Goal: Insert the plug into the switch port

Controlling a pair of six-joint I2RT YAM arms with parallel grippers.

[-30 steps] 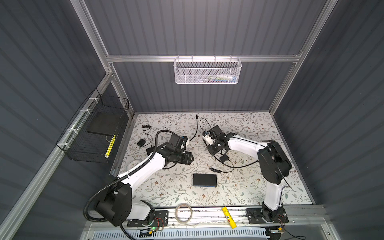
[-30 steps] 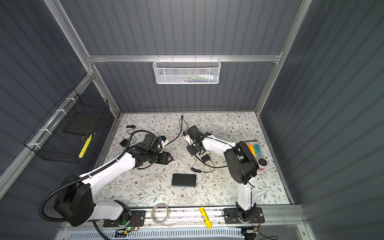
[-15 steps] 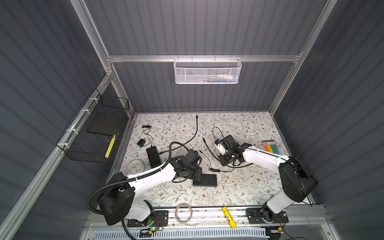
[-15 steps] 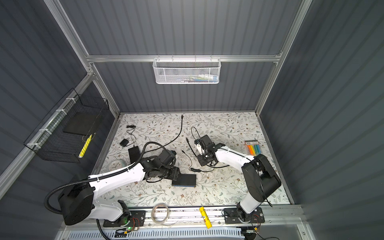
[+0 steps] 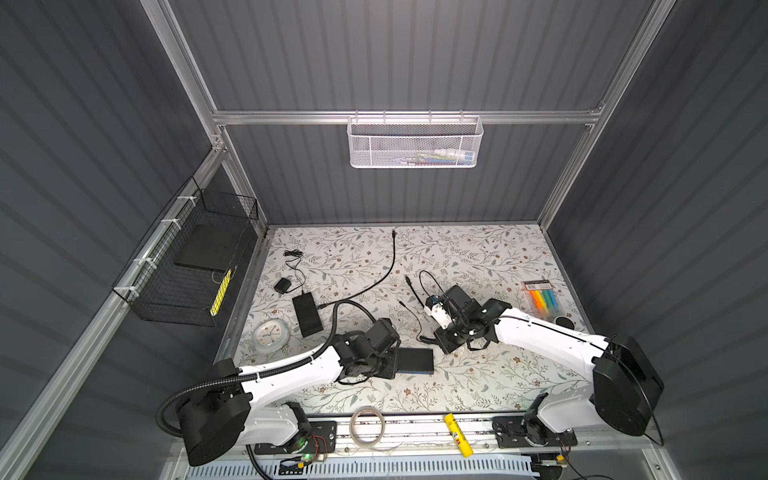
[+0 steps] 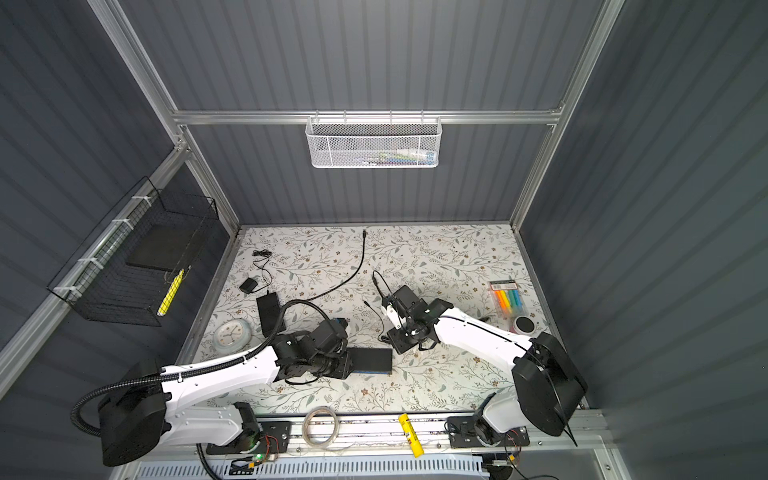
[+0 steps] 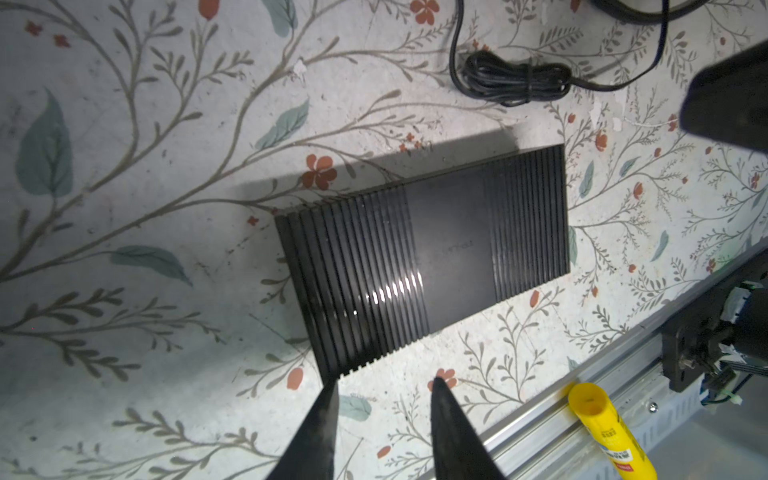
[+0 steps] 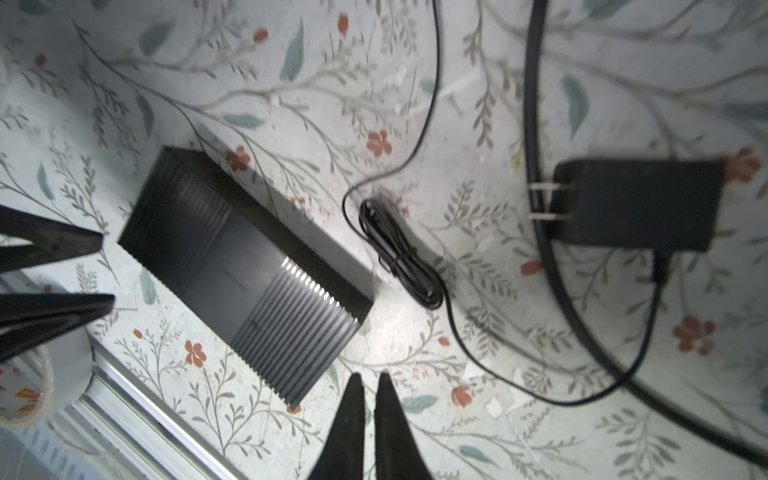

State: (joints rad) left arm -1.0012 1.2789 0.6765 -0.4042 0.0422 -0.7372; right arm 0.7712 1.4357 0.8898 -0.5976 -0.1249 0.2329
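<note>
Front-centre of the floral tabletop (image 5: 478, 253): the black network switch (image 5: 415, 359) lies flat, ribbed top up, its long side roughly parallel to the front rail. Ports are not visible in any view.

Left pincer (image 7: 383, 388): low at the switch's left end, fingers moderately apart, nothing between them. One fingertip (image 7: 330, 392) sits right at the switch's near corner. Contact cannot be confirmed.

Right pincer (image 8: 370, 388): hangs over the tabletop behind the switch's right end. It is all but closed, with only a thin slit between the tips, and holds nothing.

Lead: a thin black lead with a tied coil (image 8: 399, 253) lies just beside the switch's long back side, apart from it. The lead runs to a black wall adapter (image 8: 636, 203), whose prongs cross a thick black cable (image 8: 536, 124). In a top view the plug (image 5: 401, 303) at the lead's free end lies on the tabletop behind the coil, well apart from the switch. Its detail is too small to resolve. The plug is not inserted.

Also present: power brick (image 5: 307, 316) and clock (image 5: 272, 334) at left, highlighter pack (image 5: 542, 299) at right, yellow tube (image 5: 457, 434) on the front rail.
</note>
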